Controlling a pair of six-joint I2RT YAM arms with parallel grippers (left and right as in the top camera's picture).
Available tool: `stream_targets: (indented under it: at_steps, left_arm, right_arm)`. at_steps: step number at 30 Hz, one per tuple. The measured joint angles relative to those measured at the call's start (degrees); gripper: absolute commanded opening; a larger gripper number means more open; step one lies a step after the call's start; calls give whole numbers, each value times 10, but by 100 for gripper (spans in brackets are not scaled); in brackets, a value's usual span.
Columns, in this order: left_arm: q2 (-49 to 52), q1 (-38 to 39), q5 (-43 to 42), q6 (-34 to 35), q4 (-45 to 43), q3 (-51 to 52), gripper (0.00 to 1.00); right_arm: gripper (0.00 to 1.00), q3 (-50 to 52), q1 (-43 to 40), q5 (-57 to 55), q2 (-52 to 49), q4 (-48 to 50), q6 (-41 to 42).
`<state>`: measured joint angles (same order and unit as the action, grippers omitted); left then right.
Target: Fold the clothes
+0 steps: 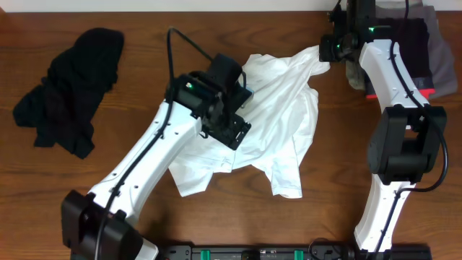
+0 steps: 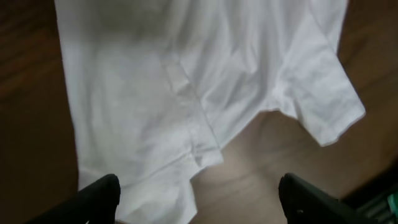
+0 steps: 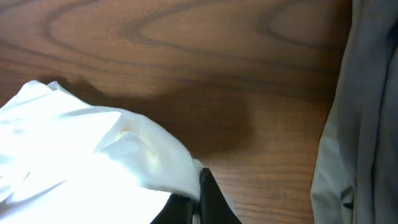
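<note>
A white T-shirt (image 1: pixel 278 123) lies crumpled in the middle of the wooden table. My right gripper (image 1: pixel 328 50) is shut on its upper right corner and pulls it toward the back right; the wrist view shows white cloth (image 3: pixel 112 162) pinched between the black fingertips (image 3: pixel 200 199). My left gripper (image 1: pixel 232 130) hovers open over the shirt's middle left; its wrist view shows the shirt's hem and a sleeve (image 2: pixel 186 93) below the spread fingers (image 2: pixel 199 199), with nothing held.
A black garment (image 1: pixel 72 90) lies crumpled at the far left. A pile of dark and grey clothes (image 1: pixel 422 47) sits at the back right corner, and its grey cloth shows in the right wrist view (image 3: pixel 367 112). A black rail (image 1: pixel 253 253) runs along the front edge.
</note>
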<state>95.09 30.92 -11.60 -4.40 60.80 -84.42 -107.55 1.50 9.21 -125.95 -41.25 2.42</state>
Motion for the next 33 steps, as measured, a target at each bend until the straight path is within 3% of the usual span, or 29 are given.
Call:
stream_targets:
  at_steps: [5, 11, 17, 28, 33]
  left_arm:
    - [21, 7, 5, 78, -38, 33, 82]
    - [54, 44, 83, 132, -39, 70, 81]
    - [95, 50, 116, 150, -55, 79, 78]
    - [148, 54, 89, 151, -72, 79, 68]
    - [148, 66, 82, 153, -73, 79, 53]
  right_arm:
    - [1, 0, -2, 1, 0, -10, 0]
    - [1, 0, -7, 2, 0, -12, 0]
    - [1, 0, -9, 2, 0, -14, 0]
    - [1, 0, -9, 2, 0, -18, -1]
    - [1, 0, -9, 2, 0, -18, -1]
